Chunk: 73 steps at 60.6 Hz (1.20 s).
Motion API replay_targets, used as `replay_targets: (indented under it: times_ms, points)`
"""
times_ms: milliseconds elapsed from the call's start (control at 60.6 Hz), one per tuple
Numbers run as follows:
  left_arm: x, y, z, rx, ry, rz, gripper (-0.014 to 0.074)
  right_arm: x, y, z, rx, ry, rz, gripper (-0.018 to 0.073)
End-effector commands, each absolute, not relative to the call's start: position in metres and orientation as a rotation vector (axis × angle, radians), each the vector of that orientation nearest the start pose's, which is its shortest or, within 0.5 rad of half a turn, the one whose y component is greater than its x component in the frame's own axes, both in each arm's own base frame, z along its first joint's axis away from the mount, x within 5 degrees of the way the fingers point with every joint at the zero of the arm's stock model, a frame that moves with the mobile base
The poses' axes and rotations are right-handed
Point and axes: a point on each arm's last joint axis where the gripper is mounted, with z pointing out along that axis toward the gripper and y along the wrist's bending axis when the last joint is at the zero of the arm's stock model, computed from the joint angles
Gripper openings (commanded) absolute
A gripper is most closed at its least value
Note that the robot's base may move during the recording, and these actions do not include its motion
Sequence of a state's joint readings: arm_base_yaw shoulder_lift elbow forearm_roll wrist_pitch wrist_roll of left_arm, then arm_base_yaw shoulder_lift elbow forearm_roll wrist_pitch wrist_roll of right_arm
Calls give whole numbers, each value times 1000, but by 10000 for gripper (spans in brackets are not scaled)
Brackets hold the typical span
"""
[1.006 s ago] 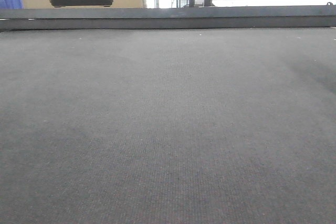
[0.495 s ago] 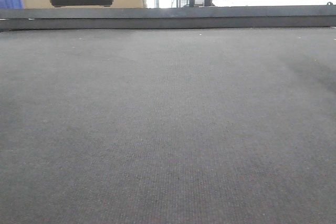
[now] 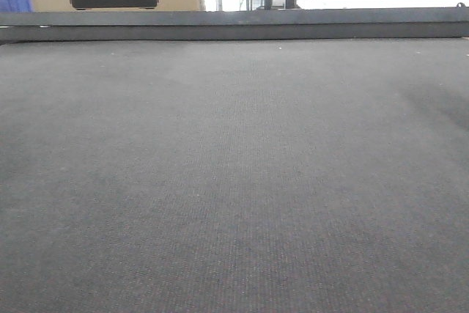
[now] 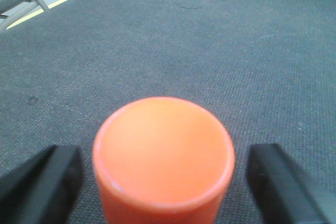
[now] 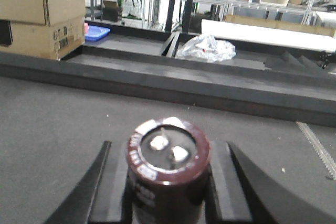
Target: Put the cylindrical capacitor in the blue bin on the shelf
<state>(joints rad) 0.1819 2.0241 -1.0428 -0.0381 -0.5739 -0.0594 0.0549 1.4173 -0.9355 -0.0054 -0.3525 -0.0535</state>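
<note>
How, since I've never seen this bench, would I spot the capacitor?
Over the dark grey mat, the right gripper holds the cylindrical capacitor upright. Unlike the plain orange cylinder at the left gripper, it is dark brown with two metal terminals on top.

Dark grey woven mat [image 3: 234, 181] covers the tabletop. A raised dark rail [image 3: 234, 26] runs along its far edge. An orange plastic cylinder [image 4: 164, 156] is held upright above the mat by the left gripper, its top face smooth and slightly rimmed. Beyond the rail: stacked cardboard boxes [image 5: 42, 9] at left, and a crumpled clear plastic bag [image 5: 206, 48] near centre, lying in a dark trough.
</note>
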Motion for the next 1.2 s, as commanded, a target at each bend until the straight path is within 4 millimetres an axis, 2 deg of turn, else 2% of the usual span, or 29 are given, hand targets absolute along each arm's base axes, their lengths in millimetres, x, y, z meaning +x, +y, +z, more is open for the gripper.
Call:
replay_targets:
  times_ms: [0,99,115,214,330,412,511,693,808,924,1039,1187]
  points:
    - [413,80,151,-280,1856,82,319,322,18,333,-94,1593,-3,-60]
    - [412,80,152,-281,1865,81,114,322,18,333,-94,1593,-3,-60]
    - [412,79,154,-282,1869,81,55,322,18,333,-94,1593,-3,-60]
    - [408,79,167,-284,1889,77,-113,319,17,338,-95,1604,-4,-60]
    - [401,75,193,-282,1908,69,-111,313,17,348,-98,1675,-5,-60]
    - [393,66,220,-230,1915,67,-111,309,17,357,-100,1725,-5,-60]
    - [381,47,251,-118,1932,71,-111,303,16,363,-103,1780,-6,-60]
    - [352,-2,299,61,1939,30,-111,295,15,358,-89,1902,10,-60]
    - [329,-31,320,139,1959,-19,-111,289,15,352,-90,1998,12,-60]
    - [307,-51,336,171,1991,-86,-111,280,14,352,-94,2049,13,-60]
    - [286,-61,347,185,2039,-135,-111,268,14,354,-94,2058,14,-60]
    - [260,-60,357,204,2109,-141,-111,244,13,350,-83,2051,29,-60]
